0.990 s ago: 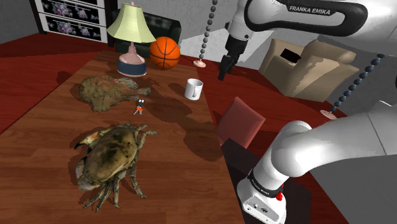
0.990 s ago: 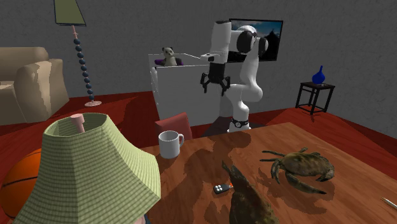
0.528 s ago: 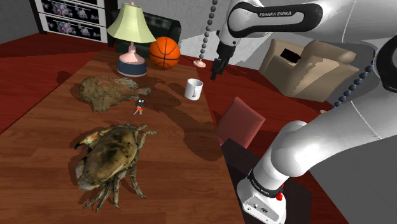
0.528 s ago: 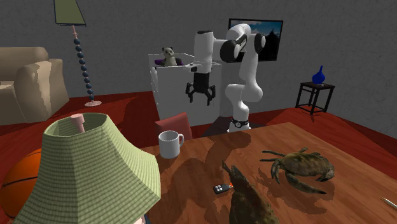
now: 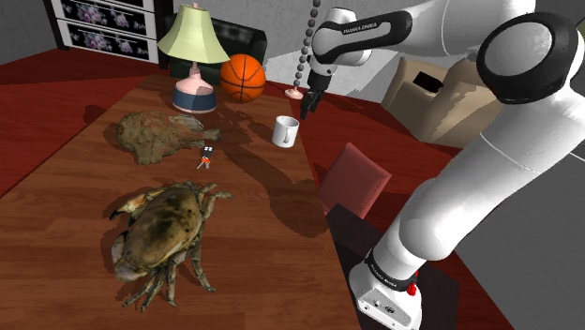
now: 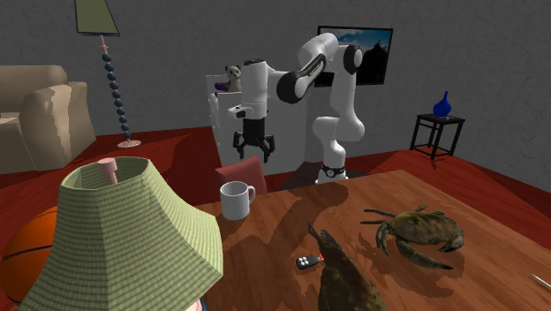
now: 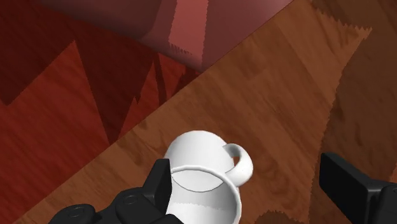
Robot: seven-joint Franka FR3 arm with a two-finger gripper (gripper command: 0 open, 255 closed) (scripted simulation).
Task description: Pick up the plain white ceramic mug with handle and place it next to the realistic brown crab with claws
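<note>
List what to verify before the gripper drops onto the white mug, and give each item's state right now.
1. Gripper open: ok, the fingers stand apart.
2. Mug upright on the table: ok.
3. Mug centred between the fingers: not ok. It sits under one finger, with its handle toward the other.
4. Gripper above the mug with nothing between them: ok, judging by the second exterior view.
5. Bare table beside the crab for the placement: ok.
</note>
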